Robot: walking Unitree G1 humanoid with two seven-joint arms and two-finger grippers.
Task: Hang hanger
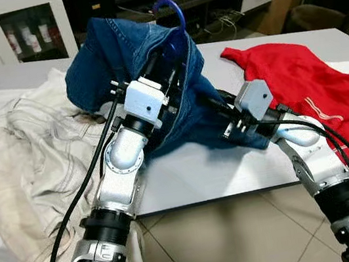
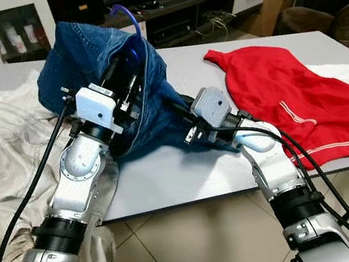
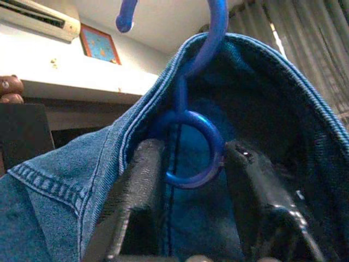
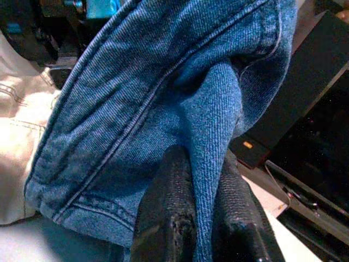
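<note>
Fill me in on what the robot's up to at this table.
The robot is working a blue denim garment that sits on a blue hanger. The left claw holds it raised above the white table, fingers on either side of the hanger's ring, with the hook sticking out the top. The right claw pinches a fold of the denim lower down. A red garment and a cream cloth lie on the table. Nothing is hung yet.

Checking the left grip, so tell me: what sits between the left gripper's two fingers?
The hanger's blue ring, with jeans denim around it, sits between the left gripper's fingers in the left wrist view.
</note>
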